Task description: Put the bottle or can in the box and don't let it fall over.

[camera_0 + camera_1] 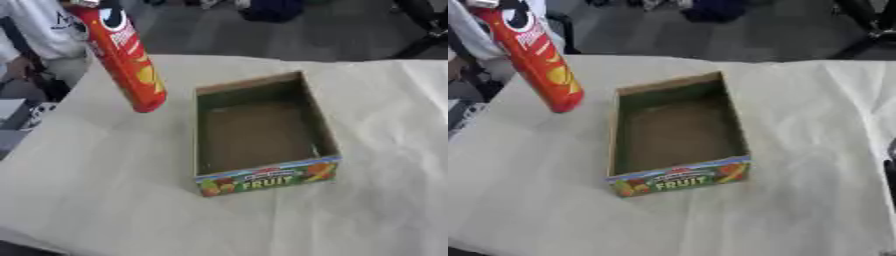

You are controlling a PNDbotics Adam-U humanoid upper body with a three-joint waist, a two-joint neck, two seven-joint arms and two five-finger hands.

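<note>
From my seat the cardboard box [262, 137] sits mid-table with its top open and nothing inside, so I can come straight down into it; its four walls are the only barrier, the near one carrying the "FRUIT" label. The red chip can [122, 55] hangs tilted to the far left of the box, its lower end apart from the box's left wall and above the table [105, 200]. The paper-covered tabletop is bare to the near, left and right of the box. A dark shape at the right edge of the right eye view I cannot identify.
</note>
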